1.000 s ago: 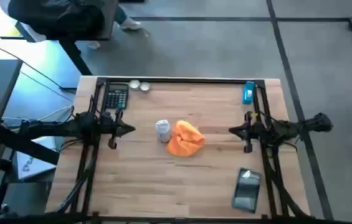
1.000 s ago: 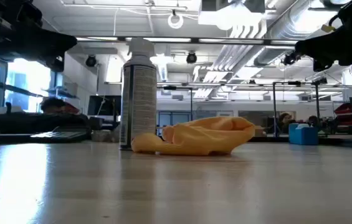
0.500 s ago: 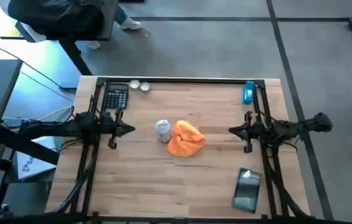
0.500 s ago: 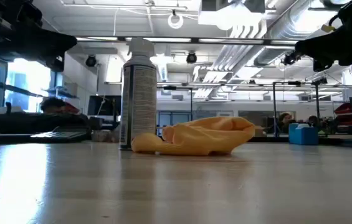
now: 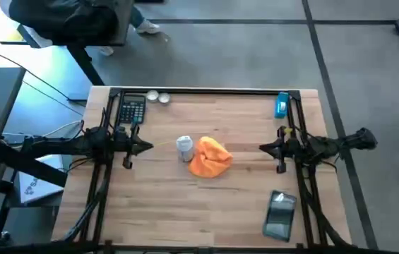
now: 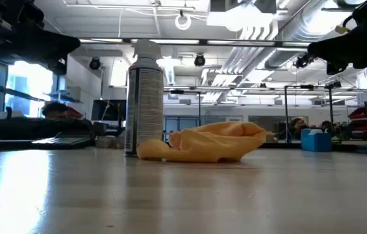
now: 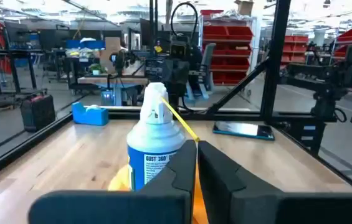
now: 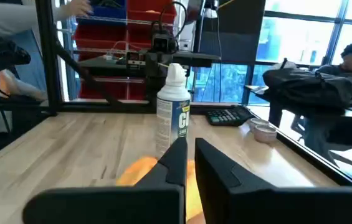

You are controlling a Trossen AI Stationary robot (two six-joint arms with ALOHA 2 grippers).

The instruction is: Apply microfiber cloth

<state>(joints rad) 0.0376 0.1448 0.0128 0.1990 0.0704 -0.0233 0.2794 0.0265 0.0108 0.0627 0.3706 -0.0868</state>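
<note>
The orange microfiber cloth (image 5: 210,156) lies crumpled in a heap on the wooden table (image 5: 185,204) near its middle; it also shows in the low view (image 6: 206,146). Beside it, toward the table's left, stands a spray can (image 5: 184,147). My left gripper (image 5: 146,146) hovers above the table, left of the can, shut, and points at the can (image 7: 156,143). My right gripper (image 5: 264,148) hovers right of the cloth, shut, and points at the cloth (image 8: 139,169). Neither gripper touches anything.
A calculator (image 5: 132,109) and two small round tins (image 5: 158,97) lie at the far left. A blue object (image 5: 282,105) sits at the far right. A dark flat device (image 5: 280,215) lies near the front right. Frame posts (image 5: 107,127) stand along both sides.
</note>
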